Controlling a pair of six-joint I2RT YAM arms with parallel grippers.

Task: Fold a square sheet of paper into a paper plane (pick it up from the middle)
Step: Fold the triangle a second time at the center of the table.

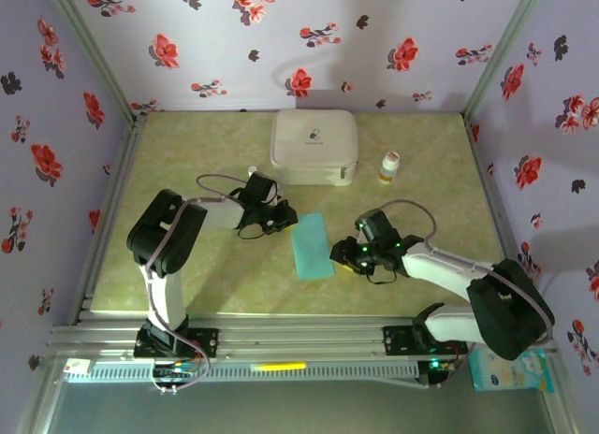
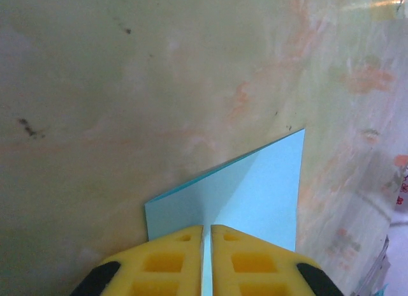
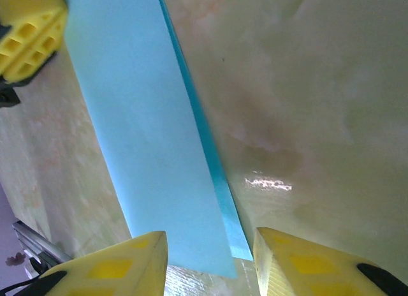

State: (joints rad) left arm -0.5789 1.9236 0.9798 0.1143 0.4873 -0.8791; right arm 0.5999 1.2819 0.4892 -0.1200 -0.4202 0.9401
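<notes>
Flat under left fingers (image 2: 167, 265), blue paper (image 2: 250, 186)

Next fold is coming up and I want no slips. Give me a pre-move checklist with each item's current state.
1. Left gripper nearly shut, on top of the paper at its edge: ok.
2. Right gripper open, astride the paper's end: ok.
3. Paper folded into a long rectangle, lying on the table: ok.
4. Folded layers flush: cannot tell; a darker strip shows along one long edge.
5. White case and bottle apart from the paper: ok.
</notes>
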